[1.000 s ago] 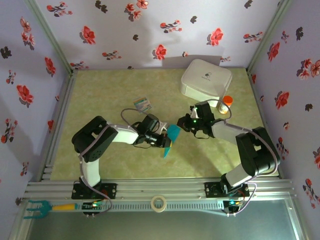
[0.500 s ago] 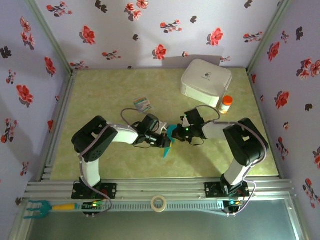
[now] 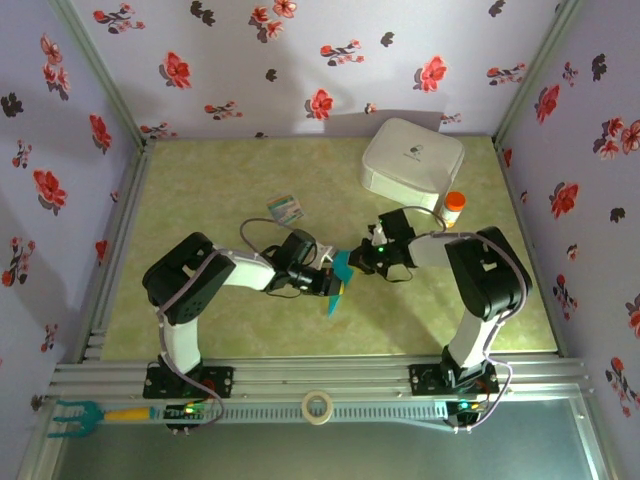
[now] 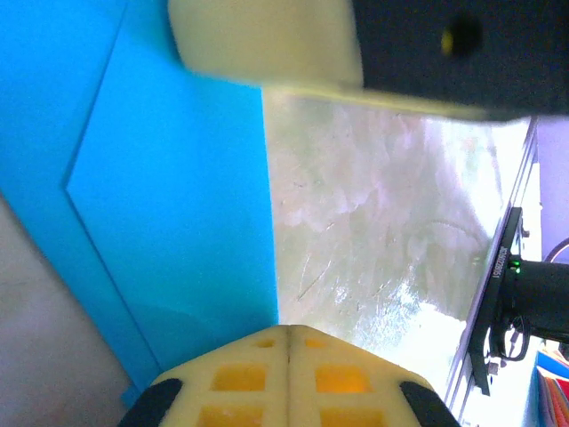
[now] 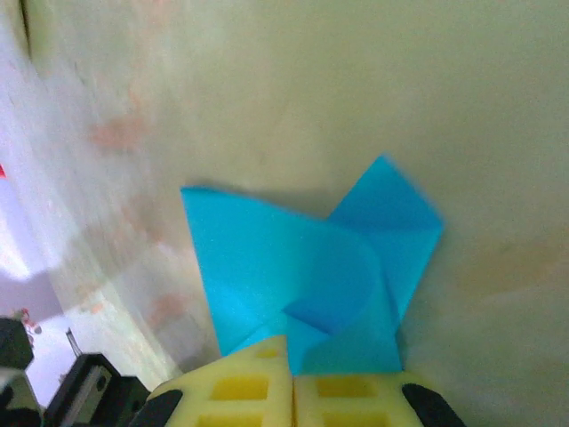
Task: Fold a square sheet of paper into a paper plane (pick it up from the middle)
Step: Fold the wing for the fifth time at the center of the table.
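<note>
Presently found midway between the left and right edges of the table (image 3: 200,200): square sheet of paper (image 3: 338,275), creased into overlapping pointed flaps, not yet a dart. Pinched along one side by the left gripper (image 3: 328,282), pads pressed together on it; pinched at a folded corner by the right gripper (image 3: 357,261), pads likewise closed. Judged braced from both sides to keep the fold taut for the next crease. Possibly grazing the table with its lower tip; unclear from above. Toward the far right corner: white rounded box (image 3: 412,163), lid down, contents hidden. Just beside it, upright: small orange-capped bottle (image 3: 455,207), contents not discernible.
</note>
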Controlling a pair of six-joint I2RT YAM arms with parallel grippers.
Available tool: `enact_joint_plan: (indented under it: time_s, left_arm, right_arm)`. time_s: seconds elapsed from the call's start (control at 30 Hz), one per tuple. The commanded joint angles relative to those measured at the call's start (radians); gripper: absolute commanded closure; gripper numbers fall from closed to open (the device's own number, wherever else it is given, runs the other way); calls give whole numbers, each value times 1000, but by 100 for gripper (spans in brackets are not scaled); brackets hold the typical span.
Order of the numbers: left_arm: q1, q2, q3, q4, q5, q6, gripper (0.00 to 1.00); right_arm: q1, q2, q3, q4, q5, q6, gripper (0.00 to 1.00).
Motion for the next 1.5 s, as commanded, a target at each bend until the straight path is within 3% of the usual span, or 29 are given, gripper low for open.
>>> enact_joint_plan:
  time_s: [0.0, 0.3, 0.5, 0.67, 0.77, 0.87, 1.1, 1.33, 1.47]
  left_arm:
    - [-6, 48, -67, -199, -45, -14, 100]
    - [-11, 47, -70, -190, -47, -23, 100]
    - [-11, 39, -70, -173, -48, -37, 100]
    - [-12, 31, -65, -165, -52, -49, 100]
    - [-11, 23, -57, -166, -56, -49, 100]
    - [-12, 17, -48, -167, -59, -50, 100]
    - [-12, -3, -22, -176, -60, -55, 100]
    - [-12, -68, 4, -202, -60, -56, 100]
    - [-11, -108, 69, -240, -62, -52, 100]
  right_arm:
    - [-62, 39, 21, 35, 117, -7, 91]
    - [-96, 34, 66, 23, 171, -6, 91]
    - [-105, 41, 125, -81, 212, -40, 92]
    - [-102, -93, 110, -90, 208, -39, 90]
    - [-79, -142, 79, -47, 137, -19, 89]
    - [-29, -127, 66, -32, 72, 1, 90]
    - [36, -64, -1, 22, 68, 27, 94]
    - [36, 17, 46, -131, 185, -55, 98]
    - [36, 8, 32, -128, 195, -55, 98]
